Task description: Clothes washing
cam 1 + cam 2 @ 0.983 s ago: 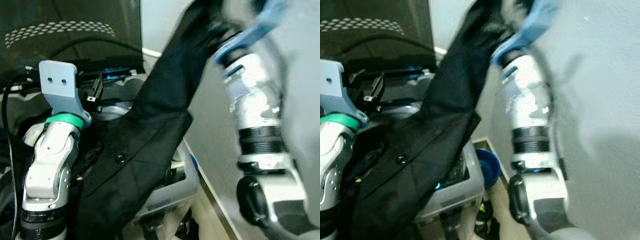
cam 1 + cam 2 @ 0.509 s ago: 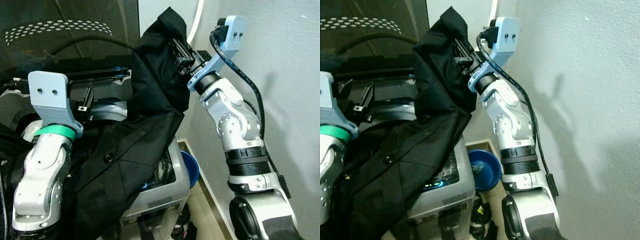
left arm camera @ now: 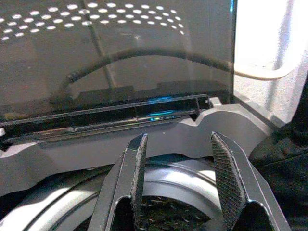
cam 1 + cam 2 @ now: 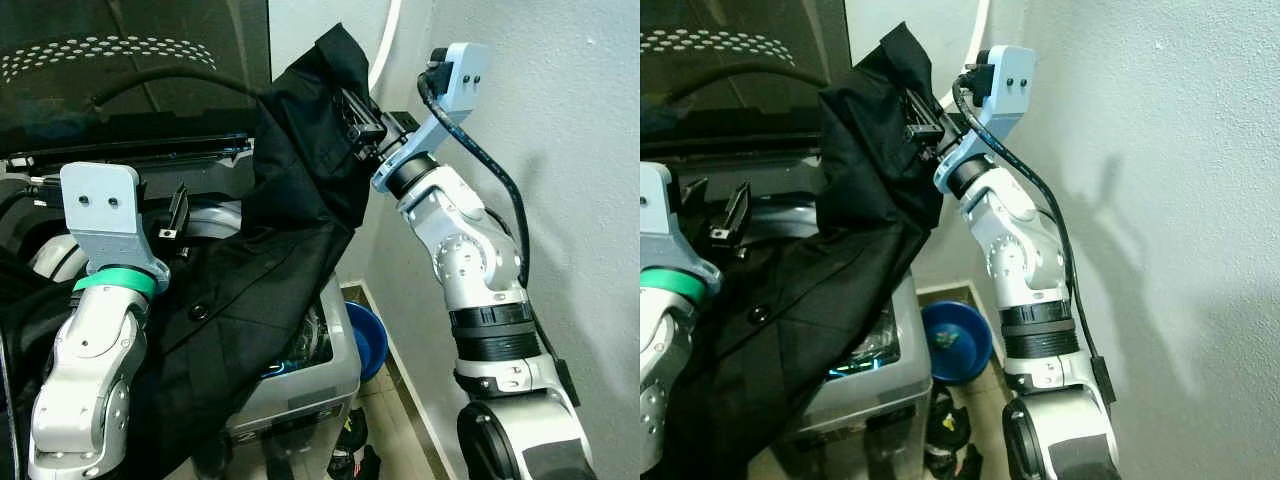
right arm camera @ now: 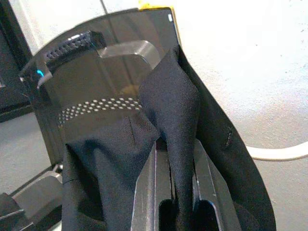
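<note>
The right claw (image 4: 352,118) is raised high, beside the grey wall (image 4: 1160,200), and it is closed on a fold of a black garment (image 4: 290,200). In the right wrist view the cloth (image 5: 171,125) is pinched between the two black fingers (image 5: 202,163) and rises above them in a pointed bunch. From this claw the garment hangs down and to the robot's left. Its lower part lies spread over the front edge of the washing machine (image 4: 310,385) and under the robot's left arm (image 4: 95,330). One dark button (image 4: 197,311) shows on the spread part.

The washing machine is a top-loading one. Its tinted lid (image 3: 115,53) stands up at the back, and the drum opening (image 3: 168,192) is below the left claw (image 3: 180,159). This left claw hovers over the opening, with its fingers (image 3: 231,178) apart and nothing between them. It does not touch the garment, which shows only at the edge of the left wrist view (image 3: 288,154).

On the floor, between the machine and the wall, there is a blue bowl (image 4: 955,340). A white hose (image 4: 388,40) runs up the wall behind the garment.
</note>
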`<state>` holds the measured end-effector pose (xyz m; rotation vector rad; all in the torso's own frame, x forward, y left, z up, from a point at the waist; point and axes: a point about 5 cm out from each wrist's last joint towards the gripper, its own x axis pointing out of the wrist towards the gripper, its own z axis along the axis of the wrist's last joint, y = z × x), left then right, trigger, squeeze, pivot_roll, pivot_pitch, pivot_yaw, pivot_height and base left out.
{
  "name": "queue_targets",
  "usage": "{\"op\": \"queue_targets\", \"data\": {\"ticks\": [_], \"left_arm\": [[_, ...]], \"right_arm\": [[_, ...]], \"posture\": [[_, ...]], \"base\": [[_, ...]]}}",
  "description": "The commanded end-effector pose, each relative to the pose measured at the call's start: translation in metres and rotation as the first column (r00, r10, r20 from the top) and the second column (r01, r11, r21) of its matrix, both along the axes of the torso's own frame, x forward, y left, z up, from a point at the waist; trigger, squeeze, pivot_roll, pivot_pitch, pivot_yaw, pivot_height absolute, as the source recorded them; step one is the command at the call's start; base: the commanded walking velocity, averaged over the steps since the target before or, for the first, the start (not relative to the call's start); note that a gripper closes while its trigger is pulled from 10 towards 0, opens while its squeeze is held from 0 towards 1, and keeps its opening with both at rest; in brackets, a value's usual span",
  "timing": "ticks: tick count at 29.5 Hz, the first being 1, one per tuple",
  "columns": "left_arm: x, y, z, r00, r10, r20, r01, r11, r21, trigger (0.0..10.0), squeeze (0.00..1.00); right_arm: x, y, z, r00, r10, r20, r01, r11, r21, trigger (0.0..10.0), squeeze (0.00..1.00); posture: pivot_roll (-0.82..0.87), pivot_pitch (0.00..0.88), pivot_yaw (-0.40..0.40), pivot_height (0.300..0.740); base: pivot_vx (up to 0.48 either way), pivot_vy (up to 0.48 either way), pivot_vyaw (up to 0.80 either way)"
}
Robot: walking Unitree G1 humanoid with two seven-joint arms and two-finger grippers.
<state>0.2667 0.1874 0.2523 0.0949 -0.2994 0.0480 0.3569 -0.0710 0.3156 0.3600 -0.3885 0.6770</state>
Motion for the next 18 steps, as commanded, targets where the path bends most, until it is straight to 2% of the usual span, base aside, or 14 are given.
{"op": "queue_targets", "data": {"ticks": [1,9,18], "left_arm": [[-0.0032,0.0004,-0.0012,1.0,0.012,-0.007,-0.012,1.0,-0.001,10.0,0.0],[-0.0049,-0.001,-0.0013,1.0,0.011,-0.004,-0.011,1.0,-0.006,10.0,0.0],[-0.0075,-0.003,-0.0014,1.0,0.012,-0.003,-0.012,1.0,-0.006,10.0,0.0]], "right_arm": [[-0.0025,0.004,-0.0009,1.0,0.02,0.0,-0.02,1.0,-0.01,10.0,0.0],[-0.0026,0.0049,-0.0006,1.0,0.026,0.0,-0.026,1.0,-0.012,10.0,0.0],[-0.0033,0.0073,0.0006,0.999,0.045,0.001,-0.045,0.999,-0.014,10.0,0.0]], "posture": [[0.14,0.055,-0.023,0.74],[0.14,0.055,-0.028,0.74],[0.15,0.057,-0.039,0.74]], "base": [[0.0,0.48,0.0],[0.0,0.48,0.0],[0.0,0.0,0.0]]}}
